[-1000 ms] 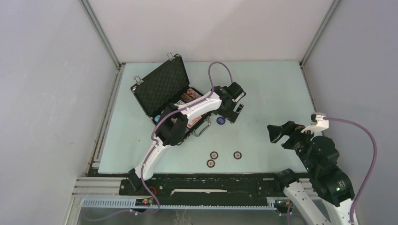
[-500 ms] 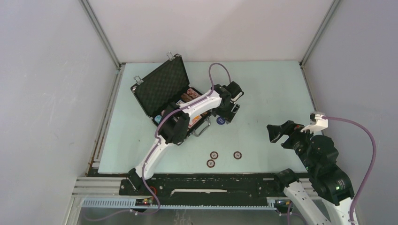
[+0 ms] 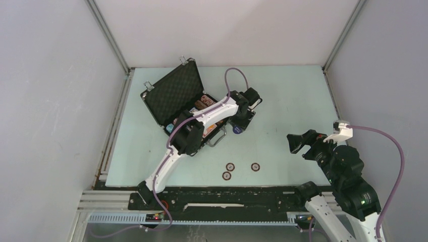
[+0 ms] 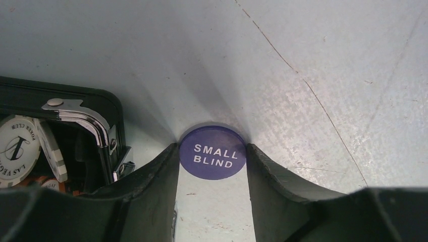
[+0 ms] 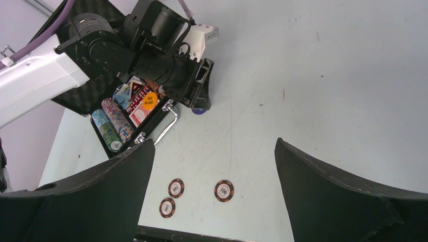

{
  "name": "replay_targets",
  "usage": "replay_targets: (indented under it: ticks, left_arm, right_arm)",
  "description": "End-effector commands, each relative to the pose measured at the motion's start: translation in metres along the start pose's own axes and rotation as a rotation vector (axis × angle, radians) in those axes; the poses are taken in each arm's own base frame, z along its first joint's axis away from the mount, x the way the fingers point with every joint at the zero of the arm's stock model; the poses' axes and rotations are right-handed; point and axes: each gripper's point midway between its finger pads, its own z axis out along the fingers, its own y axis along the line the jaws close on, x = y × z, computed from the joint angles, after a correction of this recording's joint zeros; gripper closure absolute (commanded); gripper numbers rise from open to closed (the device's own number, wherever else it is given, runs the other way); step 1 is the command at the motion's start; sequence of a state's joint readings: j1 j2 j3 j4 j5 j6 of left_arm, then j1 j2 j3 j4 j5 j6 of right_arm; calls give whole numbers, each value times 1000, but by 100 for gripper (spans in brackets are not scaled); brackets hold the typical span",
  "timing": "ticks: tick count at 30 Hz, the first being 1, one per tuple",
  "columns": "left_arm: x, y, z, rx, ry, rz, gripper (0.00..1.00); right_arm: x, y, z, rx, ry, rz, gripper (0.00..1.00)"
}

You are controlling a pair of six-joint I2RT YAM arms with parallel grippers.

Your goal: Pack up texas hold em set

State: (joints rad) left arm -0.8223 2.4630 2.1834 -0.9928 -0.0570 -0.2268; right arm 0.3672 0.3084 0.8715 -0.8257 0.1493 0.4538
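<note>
The black briefcase (image 3: 174,93) lies open at the back left, with chip rows (image 5: 113,123), red cards and an orange button (image 5: 148,102) inside. A round blue button marked SMALL BLIND (image 4: 213,153) lies flat on the table just right of the case's handle; it also shows in the top view (image 3: 236,129). My left gripper (image 4: 213,148) is down at the table with a finger touching each side of the button, shut on it. My right gripper (image 5: 214,146) is open and empty, held above the table at the right (image 3: 295,142).
Three loose brown 100 chips (image 3: 230,166) (image 3: 226,175) (image 3: 255,166) lie near the table's front edge; they also show between my right fingers (image 5: 224,191). The case's silver latch and corner (image 4: 75,116) sit just left of the left fingers.
My left gripper has shifted slightly left and down onto the blue button and closed on its sides. The right arm has hardly moved.
</note>
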Motion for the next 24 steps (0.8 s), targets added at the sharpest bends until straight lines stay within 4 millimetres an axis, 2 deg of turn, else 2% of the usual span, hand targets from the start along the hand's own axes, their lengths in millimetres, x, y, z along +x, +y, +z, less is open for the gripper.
replay_targets:
  ticks: [1, 10, 15, 18, 24]
  left_arm:
    - [-19, -7, -31, 29, -69, 6, 49]
    - [-35, -16, -85, 57, -172, 6, 53]
    - [-36, -16, -109, 63, -206, 9, 54]
    - [-29, -2, -125, 19, -220, 10, 54]
    - [15, 47, -137, -120, -174, -16, 53]
  right_arm:
    - [-4, 3, 3, -11, -13, -8, 1]
    - [-4, 3, 3, -11, -15, -8, 1]
    - [-4, 4, 3, -18, -21, -9, 1]
    - [-5, 4, 1, -20, -27, -9, 1]
    - [-4, 4, 2, -23, -24, -9, 1]
